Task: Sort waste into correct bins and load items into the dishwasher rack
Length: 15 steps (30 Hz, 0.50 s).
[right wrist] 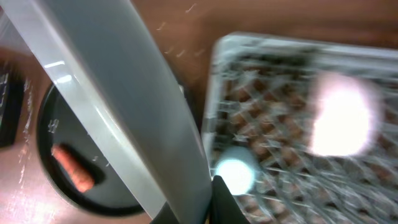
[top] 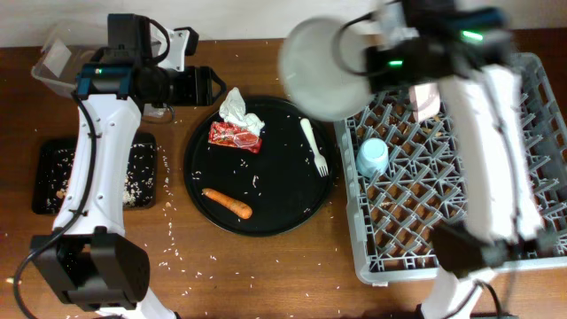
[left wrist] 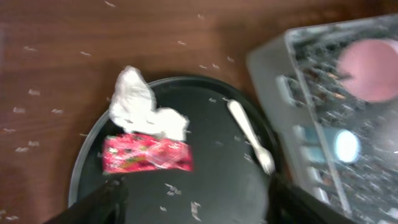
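Note:
My right gripper (right wrist: 208, 202) is shut on the pale grey-white plate (top: 323, 69), held in the air over the far left corner of the grey dishwasher rack (top: 532, 257); the plate (right wrist: 118, 106) crosses the left part of the right wrist view. The light blue cup (top: 372, 158) and the pink bowl (left wrist: 371, 68) sit in the rack. The round black tray (top: 292, 217) holds the white tissue (top: 237, 108), red wrapper (top: 236, 136), orange carrot (top: 227, 203) and white fork (top: 314, 146). My left gripper (left wrist: 196, 202) is open and empty above the tray, near the wrapper (left wrist: 147, 154).
The clear tub (top: 55, 66) stands at the far left. The shallow black tray (top: 46, 168) with rice and scraps lies in front of it. Rice grains are scattered on the wooden table (top: 266, 275) and on the round tray.

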Each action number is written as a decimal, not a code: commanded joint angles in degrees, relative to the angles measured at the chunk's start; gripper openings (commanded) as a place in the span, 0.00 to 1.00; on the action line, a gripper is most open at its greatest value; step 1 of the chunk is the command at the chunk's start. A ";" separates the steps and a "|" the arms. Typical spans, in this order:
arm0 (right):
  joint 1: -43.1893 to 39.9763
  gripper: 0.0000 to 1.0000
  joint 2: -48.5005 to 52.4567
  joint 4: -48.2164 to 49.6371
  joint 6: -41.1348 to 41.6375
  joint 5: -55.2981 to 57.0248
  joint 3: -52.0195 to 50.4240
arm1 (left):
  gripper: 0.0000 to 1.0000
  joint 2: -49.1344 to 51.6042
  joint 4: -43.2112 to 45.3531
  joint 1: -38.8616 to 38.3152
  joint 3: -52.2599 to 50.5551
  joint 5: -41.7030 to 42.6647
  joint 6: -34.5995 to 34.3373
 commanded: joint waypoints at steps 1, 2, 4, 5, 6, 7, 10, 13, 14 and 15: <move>-1.07 0.07 -7.21 -5.84 6.10 19.06 0.90 | 0.77 -0.02 0.96 0.04 0.24 -8.41 0.28; -1.07 0.06 -8.85 -5.77 6.29 22.88 -0.94 | 0.78 -0.02 0.98 0.04 0.24 -8.72 0.26; -0.98 0.05 -9.75 -5.77 6.73 27.15 -4.46 | 0.79 -0.02 1.01 0.04 0.24 -8.76 0.26; -1.01 0.05 -9.77 -5.77 7.87 29.92 -7.91 | 0.79 -0.02 0.96 0.04 0.24 -8.74 0.26; -1.01 0.05 -9.77 -5.77 8.17 31.76 -10.67 | 0.79 -0.02 0.96 0.04 0.24 -8.74 0.26; -1.01 0.05 -9.79 -5.77 9.42 34.99 -15.45 | 0.79 -0.02 0.96 0.04 0.24 -8.74 0.26; -1.01 0.04 -10.75 -5.77 13.25 40.74 -28.79 | 0.79 -0.02 1.01 0.04 0.24 -8.79 0.28; -1.01 0.04 -12.59 -5.77 19.85 45.79 -38.93 | 0.79 -0.02 1.11 0.04 0.26 -8.96 0.26; -1.01 0.04 -12.92 -5.79 21.14 47.15 -39.95 | 0.79 -0.02 1.20 0.04 0.24 -8.96 0.26; -1.01 0.04 -13.16 -5.79 22.67 48.30 -40.76 | 0.79 -0.02 1.25 0.04 0.24 -8.96 0.26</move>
